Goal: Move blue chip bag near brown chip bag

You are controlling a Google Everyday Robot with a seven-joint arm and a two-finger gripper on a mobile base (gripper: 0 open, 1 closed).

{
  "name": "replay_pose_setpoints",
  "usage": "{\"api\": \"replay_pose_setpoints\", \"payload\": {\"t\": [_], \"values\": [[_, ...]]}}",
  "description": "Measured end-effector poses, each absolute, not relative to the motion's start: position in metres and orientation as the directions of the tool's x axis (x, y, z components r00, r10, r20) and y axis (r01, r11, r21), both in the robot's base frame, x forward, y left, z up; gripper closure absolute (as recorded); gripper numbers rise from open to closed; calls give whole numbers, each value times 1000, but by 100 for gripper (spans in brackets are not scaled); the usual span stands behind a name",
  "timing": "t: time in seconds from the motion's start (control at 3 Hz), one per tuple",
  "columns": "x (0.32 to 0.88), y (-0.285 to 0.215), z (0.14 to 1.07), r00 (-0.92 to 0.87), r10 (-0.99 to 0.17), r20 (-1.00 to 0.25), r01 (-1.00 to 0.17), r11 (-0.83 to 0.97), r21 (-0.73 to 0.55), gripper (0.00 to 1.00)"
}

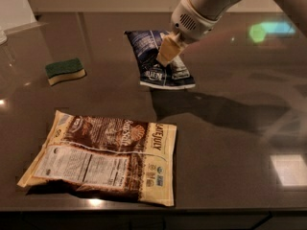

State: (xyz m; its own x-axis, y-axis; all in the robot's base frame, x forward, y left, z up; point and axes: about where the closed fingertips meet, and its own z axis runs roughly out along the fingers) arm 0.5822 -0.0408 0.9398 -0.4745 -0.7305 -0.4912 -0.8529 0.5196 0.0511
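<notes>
A dark, glossy bench [230, 143] is seen filling the view, with light patches reflected on its right side. The brown chip bag [103, 157] is laid flat near the front left edge, with its white nutrition label turned up and its cream-yellow end pointed to the right. A white arm [206, 6] is reached in from the upper right, and its dark shadow is cast across the bench to the right of centre. The blue chip bag [146, 56] is found toward the back of the bench, beyond the brown chip bag and well apart from it. It is tilted, with its top corner toward the upper left and its lower edge just above the shadow. A green-and-yellow sponge [65, 71] is set at the left, apart from both bags. The claw [165, 56] is placed over the middle of the blue chip bag, and its cream fingers are seen pressed together on the bag, so the bag is gripped.
</notes>
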Motion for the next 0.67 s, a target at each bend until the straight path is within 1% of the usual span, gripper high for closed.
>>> {"api": "replay_pose_setpoints", "payload": {"t": [0.33,0.67], "values": [[552,-23,935,-425,-773,-471,-896,435,94,100],[527,-10,928,-391,-809,-439,-918,375,128,83]]}}
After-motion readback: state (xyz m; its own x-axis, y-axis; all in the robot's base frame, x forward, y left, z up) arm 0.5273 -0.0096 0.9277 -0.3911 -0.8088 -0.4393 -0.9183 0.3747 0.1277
